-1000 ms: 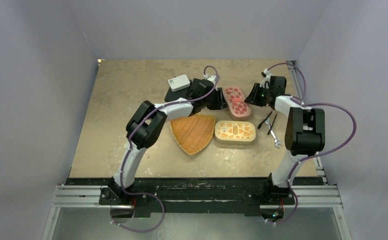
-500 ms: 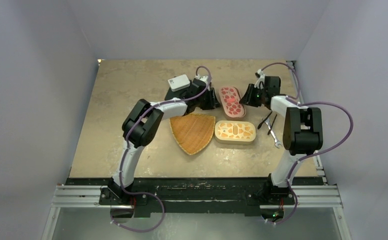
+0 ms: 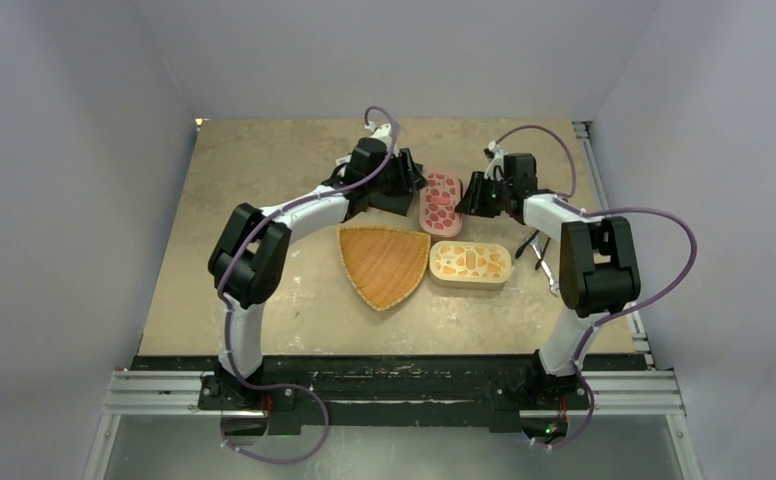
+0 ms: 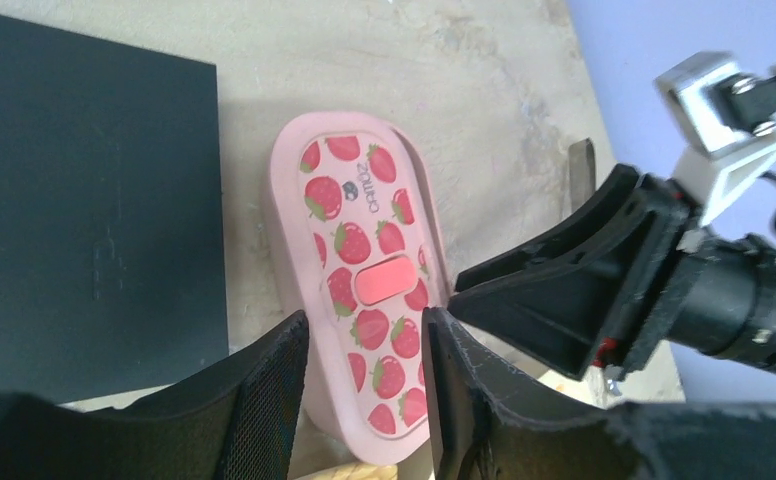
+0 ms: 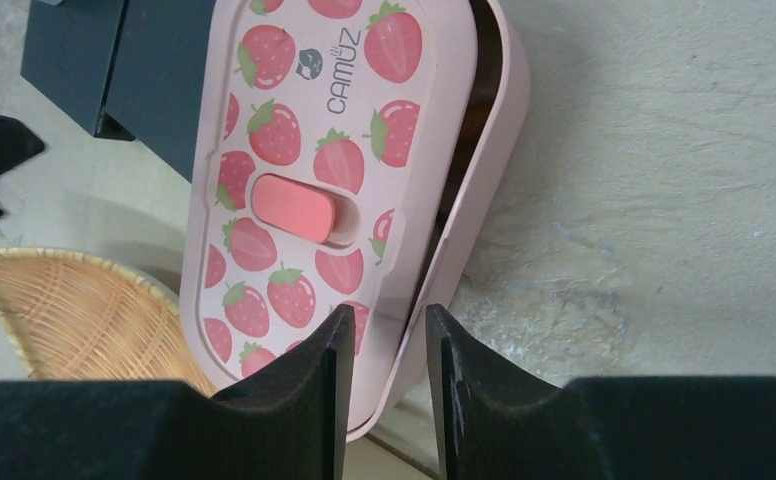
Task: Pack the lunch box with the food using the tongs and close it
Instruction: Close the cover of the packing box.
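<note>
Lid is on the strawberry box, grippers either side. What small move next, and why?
Probably press the lid down with the right fingers: the right wrist view shows a dark gap between the lid and the lunch box wall along one side, so it looks not fully seated.

The lunch box (image 5: 304, 150) is smooth pink plastic with a soft sheen, its strawberry print flat on the lid. The worktop (image 5: 664, 150) looks rough, mottled and matt, like beige stone. The wicker tray (image 5: 74, 310) is woven orange cane. The black slab (image 4: 84, 200) is matt. The left hand (image 4: 364, 330) has matt black, finely ribbed fingers (image 4: 264, 400), and the right hand's are smooth.
</note>
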You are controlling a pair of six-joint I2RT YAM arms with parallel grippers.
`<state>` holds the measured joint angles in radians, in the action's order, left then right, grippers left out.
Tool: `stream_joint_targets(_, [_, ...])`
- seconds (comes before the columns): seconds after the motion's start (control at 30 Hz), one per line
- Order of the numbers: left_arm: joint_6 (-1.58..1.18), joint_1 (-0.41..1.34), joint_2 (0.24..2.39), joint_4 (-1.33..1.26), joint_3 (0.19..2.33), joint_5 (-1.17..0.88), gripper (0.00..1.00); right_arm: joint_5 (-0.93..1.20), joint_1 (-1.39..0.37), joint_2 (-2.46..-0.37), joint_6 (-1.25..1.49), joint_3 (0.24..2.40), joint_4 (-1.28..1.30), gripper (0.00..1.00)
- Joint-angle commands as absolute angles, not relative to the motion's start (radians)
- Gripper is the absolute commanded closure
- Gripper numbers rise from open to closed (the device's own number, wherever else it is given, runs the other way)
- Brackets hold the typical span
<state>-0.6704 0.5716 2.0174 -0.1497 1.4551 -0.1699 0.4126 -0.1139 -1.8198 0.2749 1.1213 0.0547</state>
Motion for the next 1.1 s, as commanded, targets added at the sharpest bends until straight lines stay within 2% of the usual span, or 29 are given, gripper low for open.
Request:
stream_joint_targets(0.0, [-0.607,0.576,2.022,-0.113,1.482,-0.171,0.55,0.393,-0.109,-1.725,0.307,1.106,0.029,0.63])
stream_joint_targets(0.3, [-0.545,0.578,2.130,-0.058,1.569,-0.195,0.57,0.352,-0.109,-1.640,0.307,1.105,0.066,0.53])
stream_joint_targets(0.63, [-0.507,0.578,2.206,-0.040,1.625,-0.221,0.71,0.337,-0.108,-1.616,0.305,1.090,0.079,0.52])
stream_joint_targets(1.07, [-0.450,0.578,2.289,-0.005,1.721,-0.275,0.80,0.305,-0.108,-1.686,0.333,1.045,0.005,0.53])
